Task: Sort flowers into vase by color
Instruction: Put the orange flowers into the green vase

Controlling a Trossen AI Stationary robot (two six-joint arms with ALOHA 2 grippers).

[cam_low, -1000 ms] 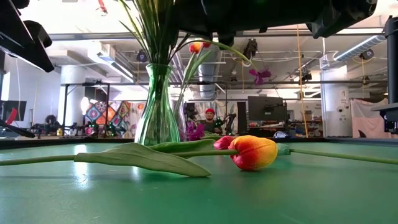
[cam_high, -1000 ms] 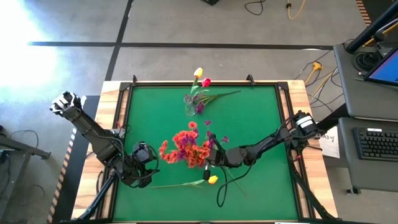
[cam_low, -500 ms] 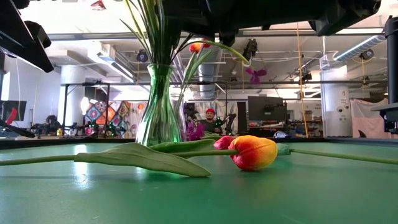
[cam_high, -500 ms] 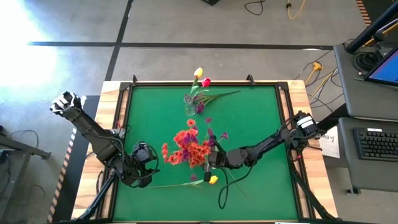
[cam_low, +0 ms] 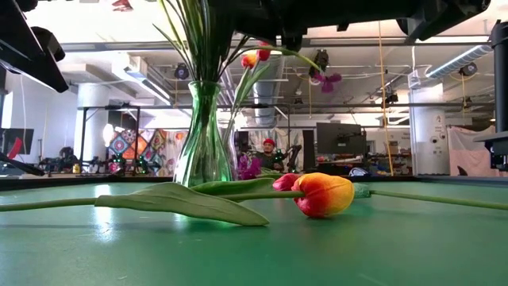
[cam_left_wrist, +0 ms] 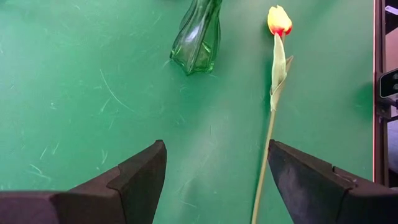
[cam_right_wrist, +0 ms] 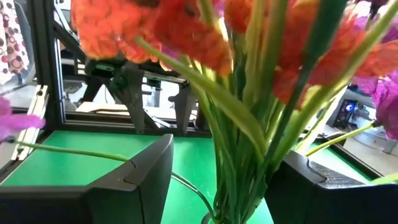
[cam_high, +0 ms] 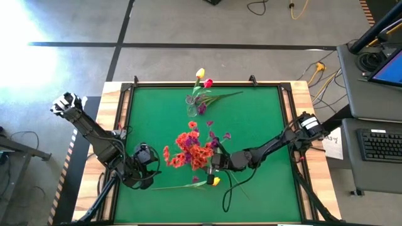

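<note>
Green mat [cam_high: 251, 125] (far corners bare), flowers [cam_high: 191, 150] central

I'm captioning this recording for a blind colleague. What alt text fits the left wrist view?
A yellow tulip with a red base lies flat on the green table, its long stem running toward the camera. Beside it stands a glass vase, apart from the tulip. The left gripper hangs open above the mat, holding nothing.

Orange-red sprays [cam_high: 188, 150] mid-mat — right tool [cam_high: 212, 164] beside, left tool [cam_high: 146, 164] apart.
</note>
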